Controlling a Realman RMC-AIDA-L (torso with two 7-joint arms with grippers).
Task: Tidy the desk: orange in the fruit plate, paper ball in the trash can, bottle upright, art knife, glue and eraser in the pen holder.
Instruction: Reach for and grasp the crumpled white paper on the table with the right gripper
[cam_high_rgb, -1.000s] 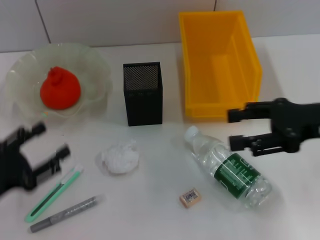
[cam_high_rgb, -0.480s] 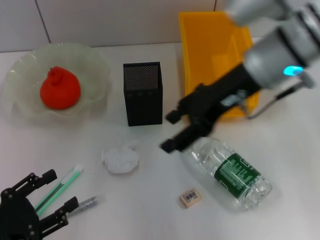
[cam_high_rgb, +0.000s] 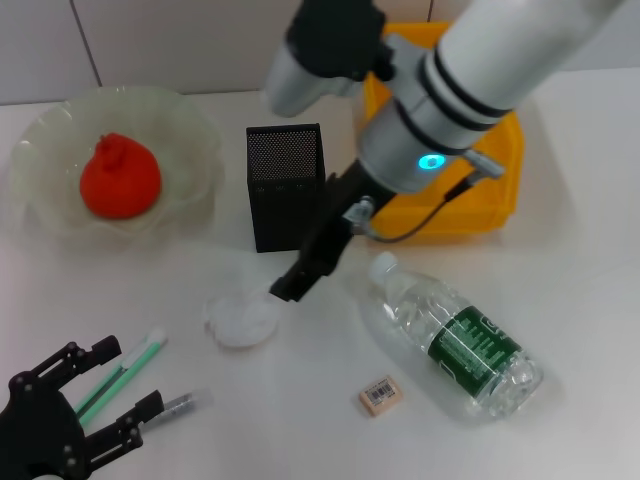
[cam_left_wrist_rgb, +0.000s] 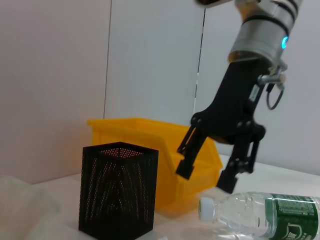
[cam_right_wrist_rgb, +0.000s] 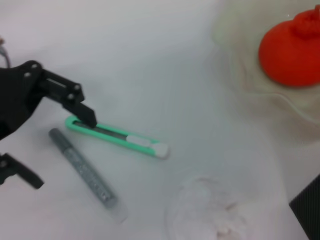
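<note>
The right end effector (cam_high_rgb: 300, 272) is moving toward the paper ball (cam_high_rgb: 241, 318), with its two fingers spread apart and nothing between them. The paper ball lies on the white tabletop (cam_high_rgb: 590, 300), in front of the pen holder (cam_high_rgb: 287, 187). The left end effector (cam_high_rgb: 95, 397) is released too, low by the green knife (cam_high_rgb: 118, 376) and the grey glue stick (cam_high_rgb: 178, 405). The orange (cam_high_rgb: 120, 178) sits in the fruit plate (cam_high_rgb: 195, 130). The bottle (cam_high_rgb: 458, 338) lies on its side in front of the trash can (cam_high_rgb: 505, 160), with the eraser (cam_high_rgb: 381, 394) close by.
</note>
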